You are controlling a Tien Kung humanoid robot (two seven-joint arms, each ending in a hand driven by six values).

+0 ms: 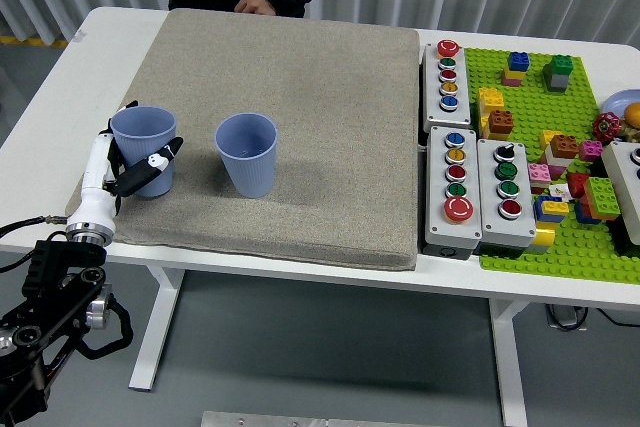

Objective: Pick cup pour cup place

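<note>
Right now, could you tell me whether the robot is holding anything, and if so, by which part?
The left hand grips the left blue cup around its lower side wall, fingers wrapped from the left. The right hand is out of view.

L hand [128,169] grips blue cup [143,141] at mat's [330,127] 9 o'clock edge; 2nd cup [246,152] at its 3 o'clock, apart.
</note>
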